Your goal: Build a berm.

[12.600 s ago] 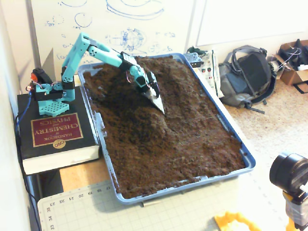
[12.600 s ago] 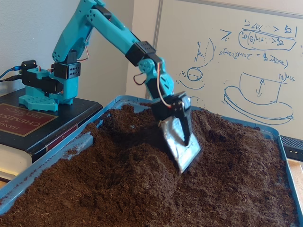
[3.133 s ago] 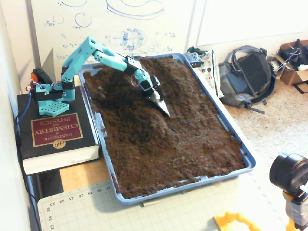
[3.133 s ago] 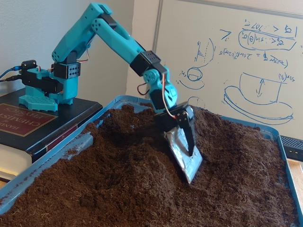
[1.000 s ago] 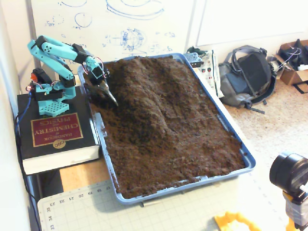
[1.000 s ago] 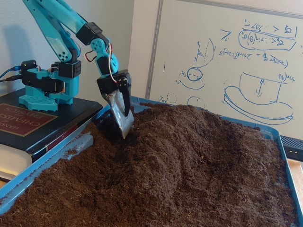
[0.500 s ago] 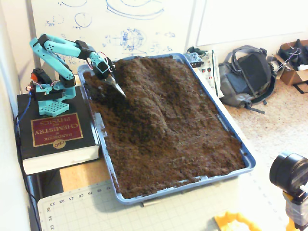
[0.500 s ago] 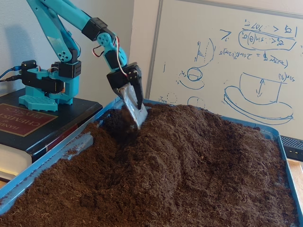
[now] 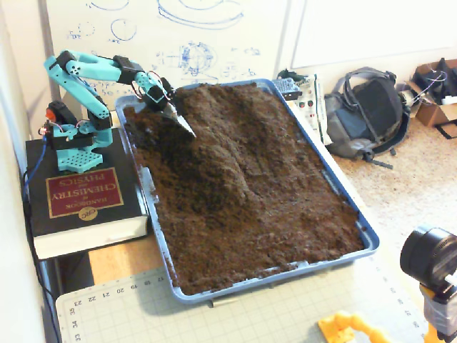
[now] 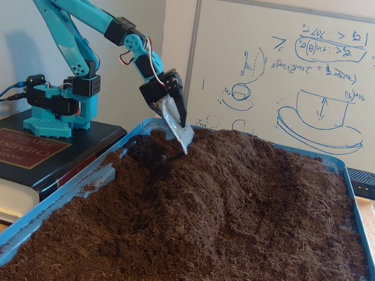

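The berm (image 9: 227,153) is a long ridge of dark brown crumbly soil running down the middle of the blue tray (image 9: 369,241); in the low fixed view the berm (image 10: 234,175) rises above the flatter soil around it. My teal arm reaches from the left. The gripper (image 9: 184,127) carries a silver scoop-like blade, with the black finger lying flat against it, so it looks shut. The gripper (image 10: 183,137) hangs tip down, just above the soil at the ridge's far left end, beside a dark hollow.
The arm's base stands on a thick black book (image 9: 82,193) left of the tray. A grey backpack (image 9: 368,111) lies on the floor to the right. A camera (image 9: 428,259), a green cutting mat (image 9: 250,314) and a yellow object (image 9: 343,329) sit near the front. A whiteboard (image 10: 281,76) stands behind.
The gripper left the middle of the ridge and swung back to the tray's far left corner. Over the last second it rose out of the hollow and shifted right toward the ridge.
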Motion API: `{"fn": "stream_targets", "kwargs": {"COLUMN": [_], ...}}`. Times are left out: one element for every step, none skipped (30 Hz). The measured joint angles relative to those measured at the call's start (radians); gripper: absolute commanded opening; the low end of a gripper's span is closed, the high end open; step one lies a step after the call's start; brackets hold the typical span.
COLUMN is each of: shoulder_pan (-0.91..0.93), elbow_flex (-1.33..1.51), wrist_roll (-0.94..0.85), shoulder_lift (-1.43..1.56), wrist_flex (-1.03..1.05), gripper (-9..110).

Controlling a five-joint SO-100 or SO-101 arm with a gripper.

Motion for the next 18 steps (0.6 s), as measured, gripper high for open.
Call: {"fn": "stream_targets", "kwargs": {"shoulder_pan": [0.000, 0.000, 0.000, 0.000, 0.000, 0.000, 0.000, 0.000, 0.000, 0.000, 0.000, 0.000, 0.000, 0.000, 0.000, 0.000, 0.000, 0.000], "elbow_flex": [-0.005, -0.009, -0.014, -0.017, -0.017, -0.017, -0.017, -0.017, -0.017, -0.017, -0.017, -0.008, 0.011, 0.029, 0.051, 0.077, 0.106, 0.138], "wrist_roll": [0.000, 0.000, 0.000, 0.000, 0.000, 0.000, 0.000, 0.000, 0.000, 0.000, 0.000, 0.000, 0.000, 0.000, 0.000, 0.000, 0.000, 0.000], "shoulder_lift": [0.005, 0.015, 0.029, 0.046, 0.064, 0.083, 0.103, 0.121, 0.144, 0.166, 0.189, 0.215, 0.241, 0.261, 0.281, 0.301, 0.318, 0.336], "wrist_flex": [0.000, 0.000, 0.000, 0.000, 0.000, 0.000, 0.000, 0.000, 0.000, 0.000, 0.000, 0.000, 0.000, 0.000, 0.000, 0.000, 0.000, 0.000], "gripper": [0, 0, 0, 0, 0, 0, 0, 0, 0, 0, 0, 0, 0, 0, 0, 1, 1, 1]}}
